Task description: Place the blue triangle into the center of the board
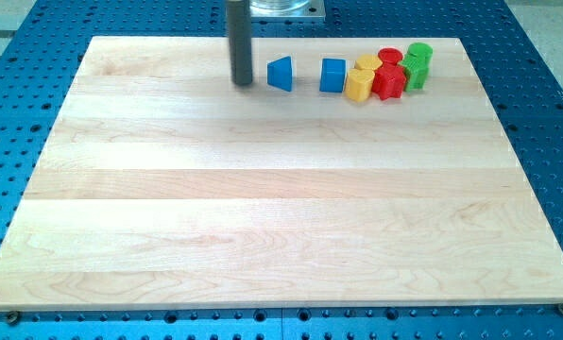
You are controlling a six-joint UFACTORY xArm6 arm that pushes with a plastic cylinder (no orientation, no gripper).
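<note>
The blue triangle [281,74] lies near the board's top edge, a little left of the middle. My tip [241,82] stands just to its left, a small gap apart, at about the same height in the view. The rod rises straight up out of the view's top.
The wooden board [263,208] lies on a blue perforated table. Right of the triangle sits a blue cube [332,76], then a tight cluster: two yellow blocks [360,82], two red blocks [389,77] and two green blocks [417,60].
</note>
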